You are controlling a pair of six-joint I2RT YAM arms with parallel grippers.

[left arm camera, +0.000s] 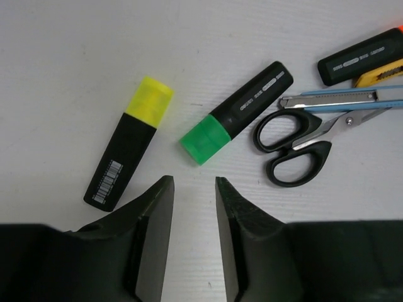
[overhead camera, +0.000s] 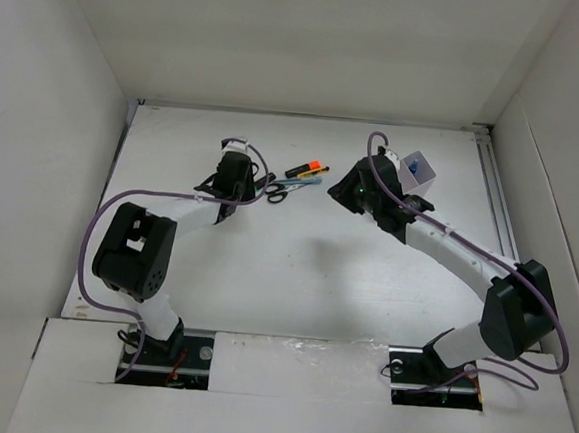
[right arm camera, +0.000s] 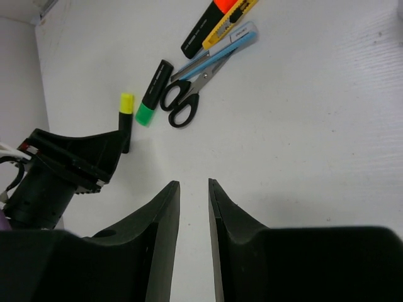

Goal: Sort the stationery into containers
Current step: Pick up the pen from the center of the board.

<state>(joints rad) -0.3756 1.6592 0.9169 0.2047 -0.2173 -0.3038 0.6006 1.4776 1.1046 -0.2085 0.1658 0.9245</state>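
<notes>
The stationery lies in a loose group on the white table. A yellow-capped highlighter (left arm camera: 129, 143) and a green-capped one (left arm camera: 239, 110) lie just ahead of my left gripper (left arm camera: 194, 182), which hangs above the table, open and holding nothing. Right of them lie black-handled scissors (left arm camera: 296, 141), a blue cutter (left arm camera: 352, 100), a yellow-black cutter (left arm camera: 381, 72) and an orange-capped black marker (left arm camera: 359, 56). My right gripper (right arm camera: 194, 184) is open and empty over bare table, well short of the scissors (right arm camera: 182, 104). The white container (overhead camera: 420, 179) stands at the back right with a blue-capped bottle (overhead camera: 412, 167) inside.
White walls close in the table on the left, back and right. The two wrists hang near each other at mid-table, left gripper (overhead camera: 240, 185) and right gripper (overhead camera: 352, 191), with the stationery group (overhead camera: 298, 177) between them. The left arm's black wrist (right arm camera: 63, 170) shows in the right wrist view.
</notes>
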